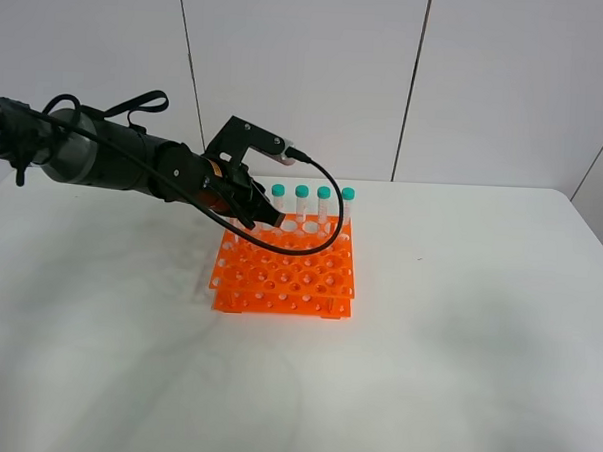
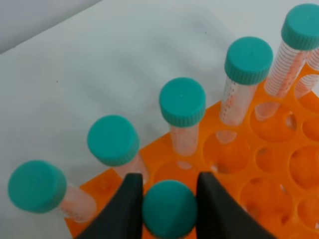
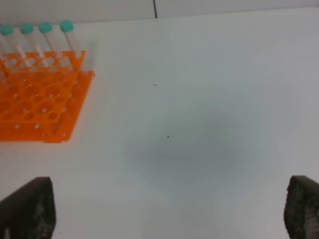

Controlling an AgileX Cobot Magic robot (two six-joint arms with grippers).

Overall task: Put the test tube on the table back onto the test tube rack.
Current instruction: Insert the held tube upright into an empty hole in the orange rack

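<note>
Insertion step: left gripper (image 2: 169, 199) clamped the test tube (image 2: 169, 209) by its cap over the test tube rack (image 1: 284, 275), approx 10 o'clock corner. Right gripper (image 3: 164, 209) wide, empty. Next: release.

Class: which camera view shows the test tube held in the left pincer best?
The left wrist view: the test tube fills the foreground, its teal cap clamped between the left pincer fingers above the test tube rack. The exterior high view hides it behind the arm; the right wrist view misses it.
</note>
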